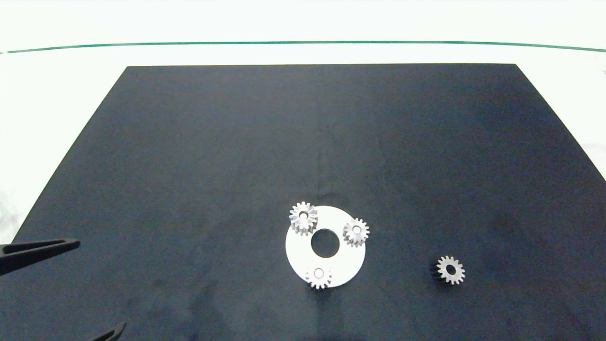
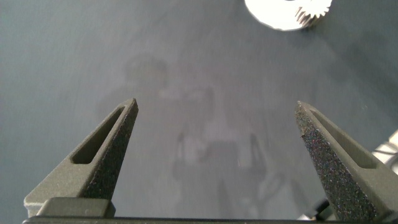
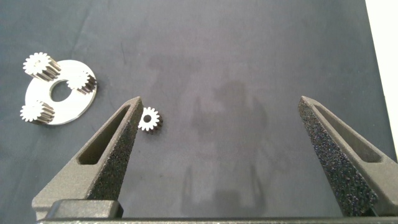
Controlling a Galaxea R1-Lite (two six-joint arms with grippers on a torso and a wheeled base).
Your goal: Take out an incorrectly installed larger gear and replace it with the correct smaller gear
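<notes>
The larger gear [image 1: 303, 217] sits on the far-left edge of the white disc [image 1: 343, 265], near the middle of the dark mat [image 1: 189, 142], with two small gears on the same disc. The smaller gear [image 1: 450, 270] lies loose on the mat to the disc's right. The left gripper [image 1: 57, 284] is moving spread wide at the near-left corner, well apart from the disc. The right gripper [image 3: 217, 124], also spread wide, hangs above the mat on the loose gear's side, so it is probably the nearer arm for that gear.

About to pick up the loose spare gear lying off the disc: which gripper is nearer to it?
Right. The right gripper hangs open well away from the smaller gear, which shows beside its finger. The left gripper, also open, is moving at the mat's near-left corner, well apart from the disc.
</notes>
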